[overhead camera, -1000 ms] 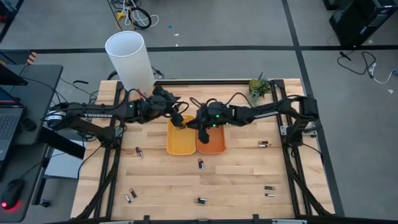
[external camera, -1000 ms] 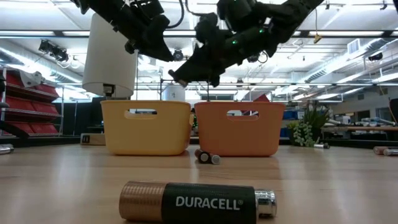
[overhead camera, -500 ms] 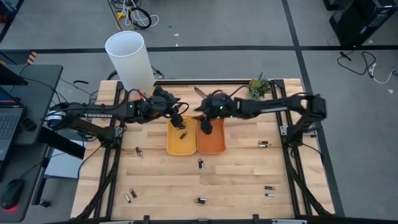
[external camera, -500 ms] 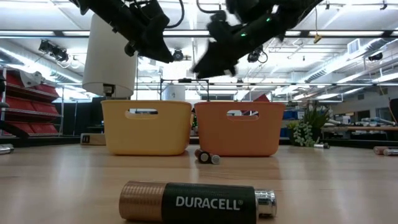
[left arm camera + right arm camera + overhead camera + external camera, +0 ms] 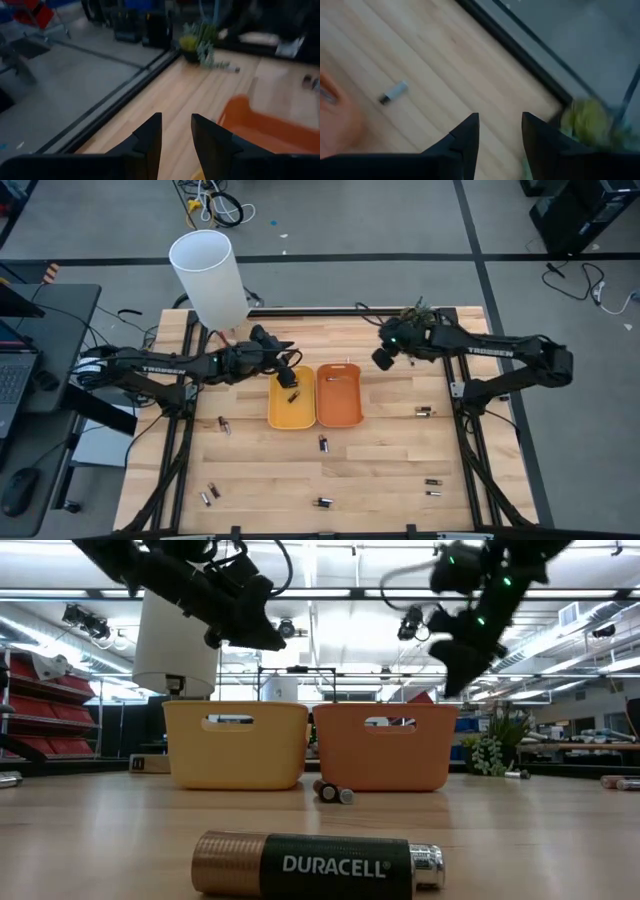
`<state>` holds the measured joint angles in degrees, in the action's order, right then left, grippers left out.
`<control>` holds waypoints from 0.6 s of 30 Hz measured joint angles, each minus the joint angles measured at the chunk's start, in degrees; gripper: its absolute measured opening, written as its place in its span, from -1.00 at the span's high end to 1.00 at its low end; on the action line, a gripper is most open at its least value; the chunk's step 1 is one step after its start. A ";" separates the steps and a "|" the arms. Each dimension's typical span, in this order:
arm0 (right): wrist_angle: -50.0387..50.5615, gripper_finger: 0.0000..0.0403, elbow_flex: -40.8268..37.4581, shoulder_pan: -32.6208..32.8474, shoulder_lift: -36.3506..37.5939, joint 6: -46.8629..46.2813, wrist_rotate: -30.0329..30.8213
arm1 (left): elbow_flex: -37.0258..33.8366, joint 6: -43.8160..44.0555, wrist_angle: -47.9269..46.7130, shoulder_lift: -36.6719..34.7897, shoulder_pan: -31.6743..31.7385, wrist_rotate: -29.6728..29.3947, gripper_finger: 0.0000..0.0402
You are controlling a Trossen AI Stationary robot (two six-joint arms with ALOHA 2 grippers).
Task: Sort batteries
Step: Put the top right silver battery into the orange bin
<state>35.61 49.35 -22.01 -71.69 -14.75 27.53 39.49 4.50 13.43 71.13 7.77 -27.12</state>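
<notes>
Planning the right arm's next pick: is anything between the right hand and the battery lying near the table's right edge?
Nothing visible. The right hand hangs open above bare wood, right of the orange bin. The battery lies on open table nearer the front; only bare boards lie between them.

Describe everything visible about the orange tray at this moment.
The orange tray is a small rectangular bin that looks like plastic, with rounded corners and a slot handle cut into its near wall. It stands upright on the wooden table, side by side with the yellow tray on its left. One battery lies inside near its far end. No gripper touches it; the right gripper hangs to its right.
</notes>
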 joint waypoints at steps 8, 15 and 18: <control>-4.69 0.41 -13.23 -7.24 2.85 -7.77 -2.98 | -2.30 0.14 10.21 3.25 0.00 0.42 0.40; -7.67 0.40 -18.28 -11.19 2.44 -9.74 -5.11 | -2.30 0.03 11.24 3.59 0.20 0.42 0.40; -7.39 0.41 -19.02 -12.73 2.44 -9.80 -5.68 | -2.30 -0.28 11.71 3.59 0.37 0.40 0.40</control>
<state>28.23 30.33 -34.74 -69.25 -24.56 21.85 37.19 4.23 25.14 74.72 8.14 -26.72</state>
